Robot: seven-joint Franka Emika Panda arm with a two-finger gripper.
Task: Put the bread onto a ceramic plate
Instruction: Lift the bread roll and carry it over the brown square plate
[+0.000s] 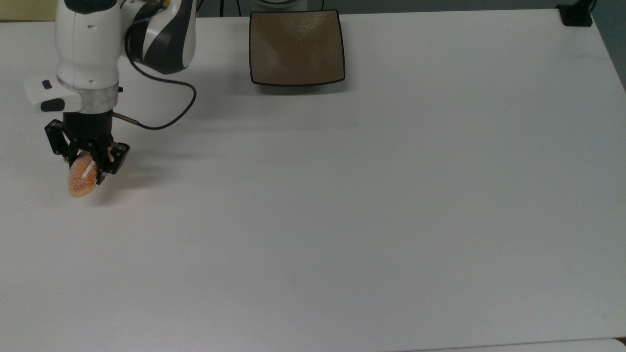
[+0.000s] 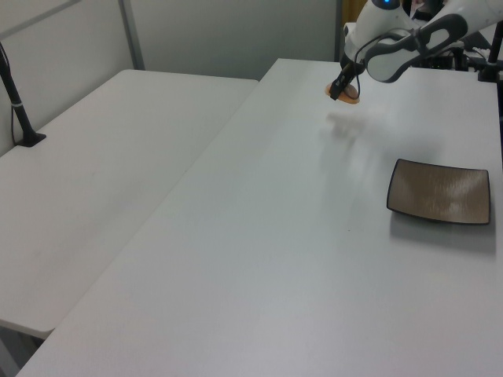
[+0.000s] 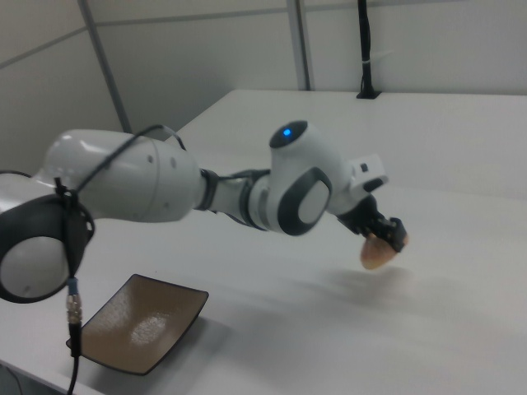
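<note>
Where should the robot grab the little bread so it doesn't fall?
Best across its narrow middle, coming from above. The bread is an oval loaf, thinnest side to side, and the gripper is pinching it that way now, holding it clear of the table.

I saw the broad white counter stretching across the top view, with a small black clamp base sitting at its far corner on the top view's right. In the left view a second white table stood just beside the counter on the left view's left, carrying a black post on a dark foot, and pale partition walls rose behind both.
</note>
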